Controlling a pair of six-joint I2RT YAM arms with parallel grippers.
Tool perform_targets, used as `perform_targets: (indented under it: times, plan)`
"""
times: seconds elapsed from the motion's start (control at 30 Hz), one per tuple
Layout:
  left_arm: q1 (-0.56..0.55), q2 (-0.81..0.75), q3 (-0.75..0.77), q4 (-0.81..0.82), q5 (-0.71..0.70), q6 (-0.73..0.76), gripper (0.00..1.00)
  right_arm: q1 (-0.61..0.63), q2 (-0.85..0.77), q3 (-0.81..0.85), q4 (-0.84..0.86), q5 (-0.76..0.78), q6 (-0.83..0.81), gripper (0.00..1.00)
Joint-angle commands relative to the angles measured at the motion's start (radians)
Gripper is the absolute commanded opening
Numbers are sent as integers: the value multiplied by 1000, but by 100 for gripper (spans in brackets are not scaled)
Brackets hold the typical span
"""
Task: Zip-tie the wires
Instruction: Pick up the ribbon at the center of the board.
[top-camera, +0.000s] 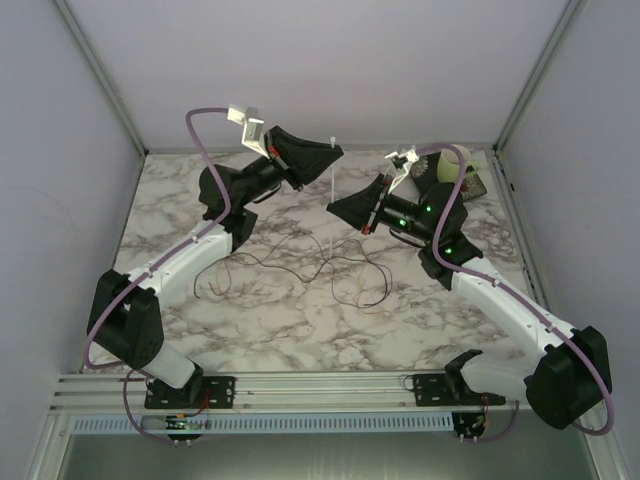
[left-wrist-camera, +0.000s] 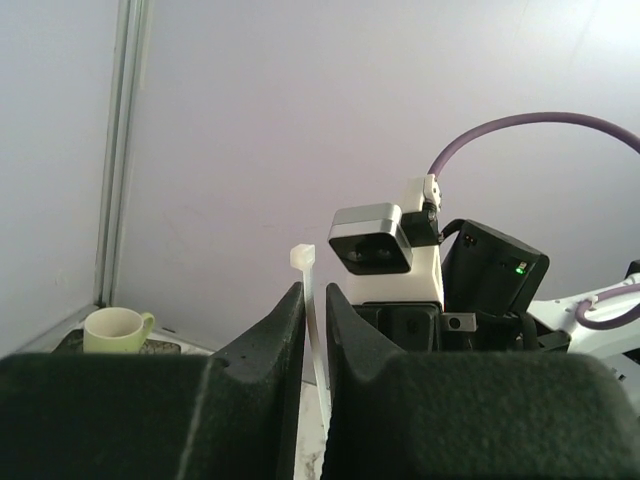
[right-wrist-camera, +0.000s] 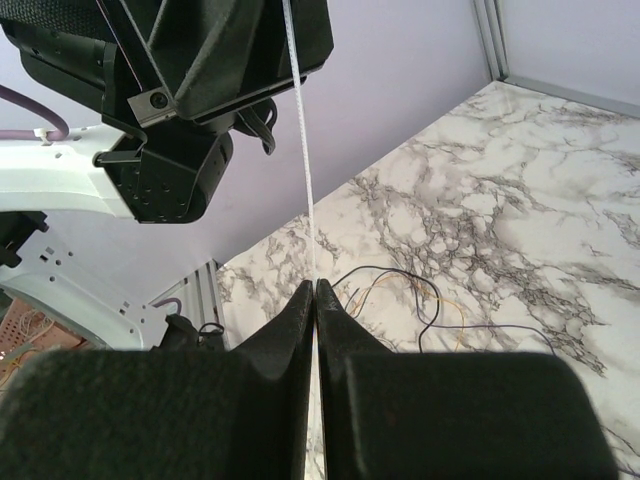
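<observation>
The right fingers (right-wrist-camera: 285, 330) were clamped on the zip tie (right-wrist-camera: 303, 170), held upright; the left fingers (left-wrist-camera: 270, 335) narrowly flanked it below its head, grip unclear; the wires (top-camera: 330, 268) lay loose on the desk (top-camera: 250, 320); the tie likely needed looping around them next.

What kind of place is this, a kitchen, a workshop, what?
Most likely a robotics lab test cell: a left arm and right arm bolted to a metal rail, a marble-patterned table boxed in by plain walls with frame posts, and loose wires laid out.
</observation>
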Motion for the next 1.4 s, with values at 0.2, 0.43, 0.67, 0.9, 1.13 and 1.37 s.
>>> perform_targets:
  times: [0.2,0.43,0.67,0.9,1.13,1.37]
  plan:
    - [2,-4,-50,96,16,-2,3,12,-20,2,45,13,-3,0]
    - [6,-11,-34,76,-1,35,0,12,-19,2,8,30,-19,3]
    - [84,66,-5,99,44,-54,0,7,-104,15,-181,241,-201,66]
    - [163,255,61,259,148,-250,0,9,-271,-211,-1,455,-514,99]
    - [214,475,128,354,190,-223,0,13,-295,-332,153,441,-628,99]
    - [284,705,417,332,233,-318,0,20,-295,-382,162,451,-612,99]
